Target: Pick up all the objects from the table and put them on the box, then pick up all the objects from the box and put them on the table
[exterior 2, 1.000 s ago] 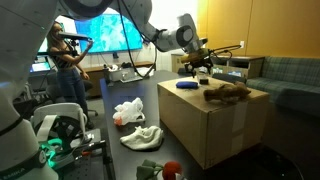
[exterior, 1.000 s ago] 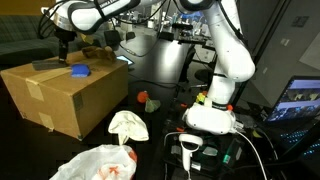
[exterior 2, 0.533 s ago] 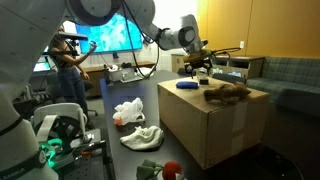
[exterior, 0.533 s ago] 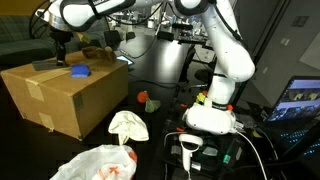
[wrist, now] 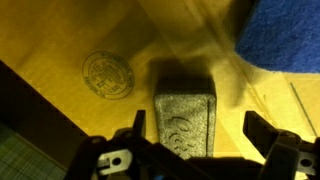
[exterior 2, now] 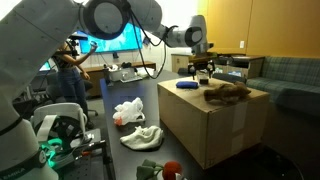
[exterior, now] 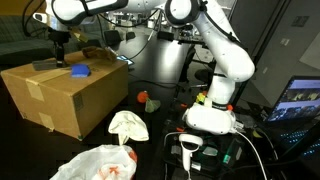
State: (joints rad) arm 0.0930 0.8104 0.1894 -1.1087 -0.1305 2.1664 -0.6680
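Claw (wrist: 198, 130) is wide apart, nothing clamped. Wrist cam: dark flat bar (wrist: 185, 118) lies flat on the box (wrist: 60, 50) top, between the two fingers (wrist: 136, 124), long axis running away from the cam. Can't tell if the pads touch it. Round stamp (wrist: 107, 73) is printed on the cardboard just beside the bar. Blue pad (wrist: 285, 35) shows at the top-right corner of the view, near the bar but apart from it.

Ext views: arm (exterior: 215, 60) reaches across over the box (exterior: 60, 95), with the claw (exterior: 60, 42) pointing down over the far part of the top, right above the dark flat bar (exterior: 47, 65). Blue pad (exterior: 80, 71) is on the box top too, near the bar. Brown lump (exterior 2: 228, 92) is also up there, beside the blue pad (exterior 2: 186, 85) – can't tell if they touch.

Off the box, on the black tabletop (exterior: 165, 122):
- cream cloth (exterior: 128, 125), crumpled, near the box's front corner
- white bag (exterior: 100, 163) w/ red print, just past the cloth – edges may touch, can't tell
- orange-red item (exterior: 145, 100), small, near the box side, apart from the cloth

White VR controller (exterior: 190, 150) stands by the robot base (exterior: 210, 118), well apart from the box.
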